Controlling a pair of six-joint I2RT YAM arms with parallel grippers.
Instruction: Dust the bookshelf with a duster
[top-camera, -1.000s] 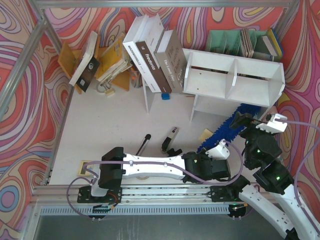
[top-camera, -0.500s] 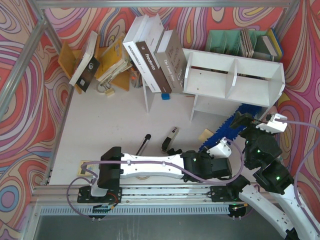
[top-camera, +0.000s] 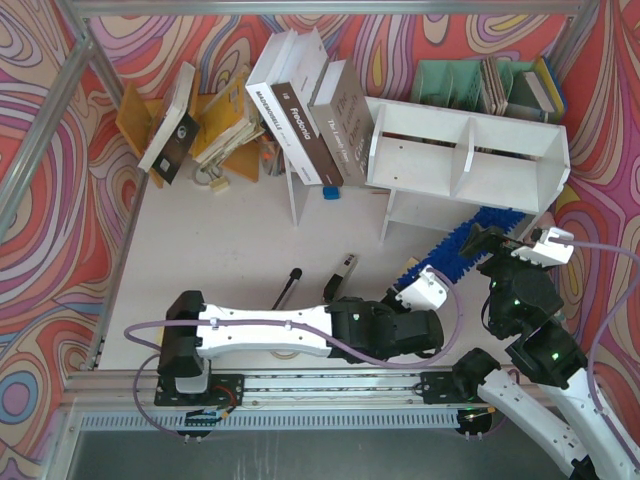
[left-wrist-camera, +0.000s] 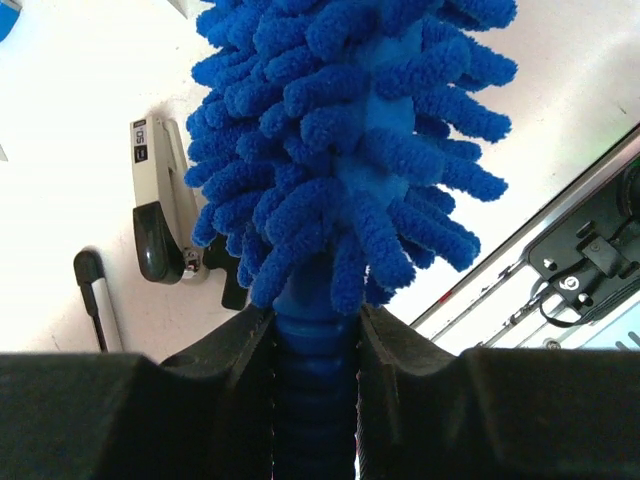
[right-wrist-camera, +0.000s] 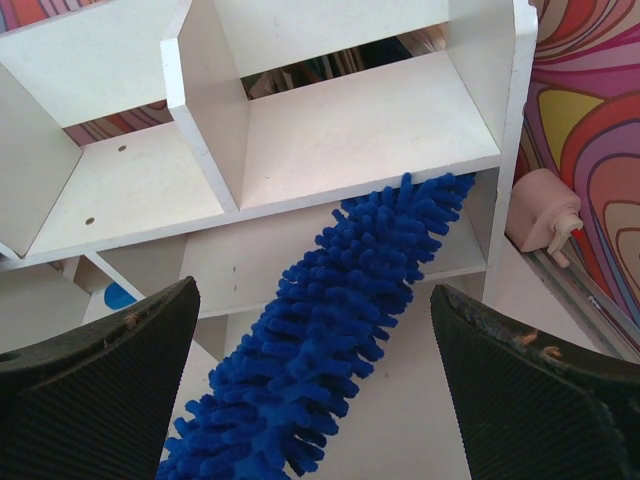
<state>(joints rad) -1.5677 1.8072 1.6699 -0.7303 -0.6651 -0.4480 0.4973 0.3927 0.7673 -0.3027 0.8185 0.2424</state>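
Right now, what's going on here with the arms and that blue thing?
The left gripper is shut on the handle of the duster, and its fluffy blue head reaches into the lower tier of the bookshelf, close to the right side panel. The right gripper hangs open in front of the bookshelf, holding nothing.

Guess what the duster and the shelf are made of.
Duster: looks like microfibre chenille, matte blue, shaggy noodle-like strands; handle seems ribbed blue plastic. Shelf: probably painted or laminated board, smooth matte white, flat panels with small drilled holes.
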